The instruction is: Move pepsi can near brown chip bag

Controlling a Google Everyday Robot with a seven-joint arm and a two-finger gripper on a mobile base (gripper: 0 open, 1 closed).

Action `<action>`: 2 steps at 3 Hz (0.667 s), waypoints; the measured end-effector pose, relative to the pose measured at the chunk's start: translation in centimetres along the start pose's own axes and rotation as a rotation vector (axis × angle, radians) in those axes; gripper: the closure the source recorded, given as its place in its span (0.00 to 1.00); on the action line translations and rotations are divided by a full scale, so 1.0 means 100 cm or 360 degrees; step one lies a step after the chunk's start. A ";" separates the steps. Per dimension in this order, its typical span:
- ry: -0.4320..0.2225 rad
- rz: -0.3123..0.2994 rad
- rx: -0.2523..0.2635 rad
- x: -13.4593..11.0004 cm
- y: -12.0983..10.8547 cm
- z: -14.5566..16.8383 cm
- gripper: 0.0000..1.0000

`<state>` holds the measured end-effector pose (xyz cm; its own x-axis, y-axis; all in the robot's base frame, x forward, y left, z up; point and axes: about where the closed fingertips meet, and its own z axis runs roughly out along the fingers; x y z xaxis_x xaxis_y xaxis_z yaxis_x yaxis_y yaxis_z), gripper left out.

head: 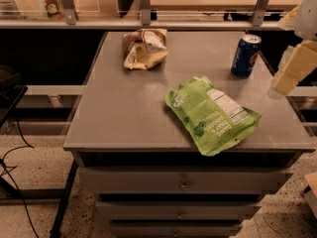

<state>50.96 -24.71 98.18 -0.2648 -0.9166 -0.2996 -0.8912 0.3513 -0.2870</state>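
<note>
A small dark blue metal pepsi can (246, 56) with a silver top and a red-white-blue round logo stands upright near the far right corner of a flat grey surface (124, 113). The robot's cream-coloured tool (286, 78) hangs at the right edge of the view, just off the surface's right side. It is to the right of the pepsi can and clear of it, and the tool is open. Toward the far left of the surface lies a small wrinkly brown chip bag (143, 47) with cream-yellow and white patches, well apart from the can. Nearer the front and right of centre, a larger flat lime-green bag (212, 114) with a white label lies at a slant, its lower end reaching the surface's front edge. Under the top sit stacked grey drawers (208, 181) with small round knobs. A pale metal rail (198, 24) with upright posts runs along behind the surface. Dark cables (12, 155) trail over the speckled floor at left.
</note>
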 end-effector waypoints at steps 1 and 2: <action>-0.0150 0.0171 0.0071 0.024 -0.056 0.005 0.00; -0.0337 0.0321 0.0182 0.044 -0.097 0.014 0.00</action>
<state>58.96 -31.89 98.42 -0.3387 -0.7704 -0.5401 -0.7780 0.5522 -0.2997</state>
